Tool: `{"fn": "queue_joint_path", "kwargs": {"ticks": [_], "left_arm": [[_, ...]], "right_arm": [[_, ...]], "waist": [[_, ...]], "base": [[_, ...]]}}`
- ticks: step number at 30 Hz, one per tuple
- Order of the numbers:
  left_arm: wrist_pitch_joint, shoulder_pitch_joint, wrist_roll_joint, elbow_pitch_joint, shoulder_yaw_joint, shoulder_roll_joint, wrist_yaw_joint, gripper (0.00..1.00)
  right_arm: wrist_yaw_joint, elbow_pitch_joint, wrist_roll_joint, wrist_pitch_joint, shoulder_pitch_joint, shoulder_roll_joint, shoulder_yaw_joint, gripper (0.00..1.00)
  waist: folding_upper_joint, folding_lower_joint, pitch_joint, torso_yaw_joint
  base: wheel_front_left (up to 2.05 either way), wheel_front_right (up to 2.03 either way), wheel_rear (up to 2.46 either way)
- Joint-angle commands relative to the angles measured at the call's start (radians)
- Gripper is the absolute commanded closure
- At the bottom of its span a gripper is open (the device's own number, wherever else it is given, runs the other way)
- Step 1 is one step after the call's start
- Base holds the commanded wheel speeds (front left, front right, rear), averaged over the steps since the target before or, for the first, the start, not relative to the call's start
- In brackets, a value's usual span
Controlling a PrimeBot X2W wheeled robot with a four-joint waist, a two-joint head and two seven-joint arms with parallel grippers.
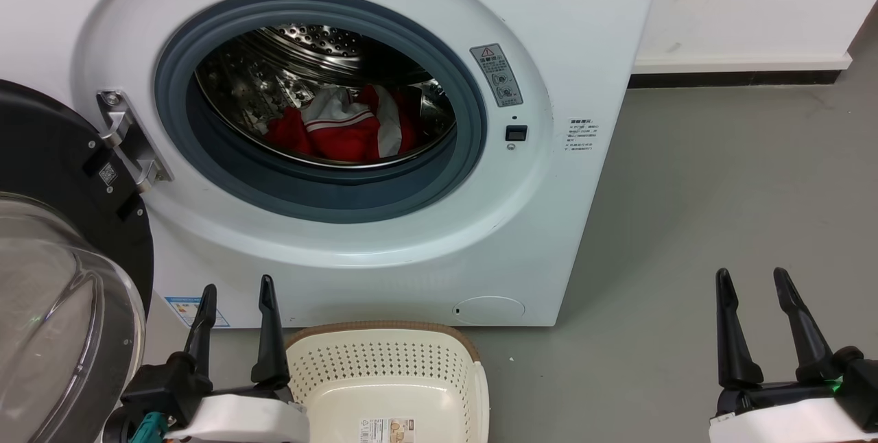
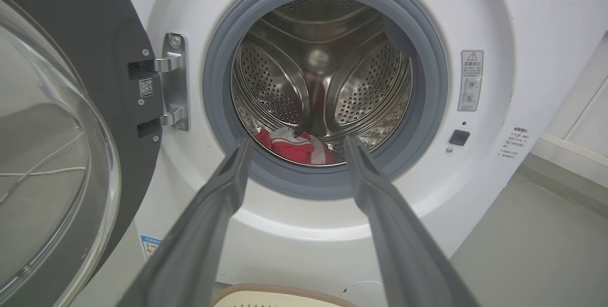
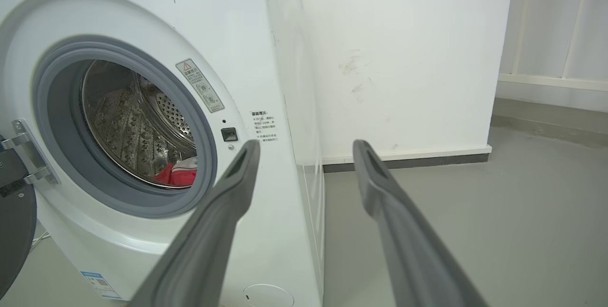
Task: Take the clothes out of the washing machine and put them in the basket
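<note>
Left jaws spread, holding nothing, low before the washing machine (image 1: pixel 549 223) and aimed at its open porthole. The clothes (image 1: pixel 343 129) lie ahead and higher, on the bottom of the drum (image 2: pixel 280 83), lined up between the two fingers in the left wrist view. The red-white bundle runs roughly side to side. Right jaws also spread and holding nothing, over the floor (image 1: pixel 686 223) past the machine's right side, so the left arm is judged nearer. Basket (image 1: pixel 384 326) on the floor just beside the left jaws, holding no clothes. Door (image 1: pixel 41 155) swung open at left.
</note>
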Motion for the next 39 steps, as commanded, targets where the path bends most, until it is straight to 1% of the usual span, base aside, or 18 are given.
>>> {"fn": "queue_joint_path", "kwargs": {"ticks": [1, 27, 39], "left_arm": [[-0.010, 0.010, 0.031, -0.013, 0.001, -0.002, -0.003, 0.00], [-0.058, 0.038, 0.198, -0.021, -0.014, -0.003, 0.021, 0.00], [-0.057, 0.038, 0.184, -0.002, -0.011, -0.003, 0.019, 0.00]], "right_arm": [[0.000, -0.015, -0.030, -0.011, 0.004, -0.004, 0.002, 0.00], [0.000, -0.050, -0.166, -0.056, 0.039, -0.004, 0.004, 0.00], [0.000, -0.035, -0.138, -0.056, 0.037, -0.003, -0.002, 0.00]], "waist": [[0.0000, 0.0000, 0.001, 0.000], [0.0000, 0.0000, 0.007, 0.003], [0.0000, 0.0000, 0.007, 0.002]], "base": [[0.00, 0.00, 0.00], [0.00, 0.00, 0.00], [0.00, 0.00, 0.00]]}}
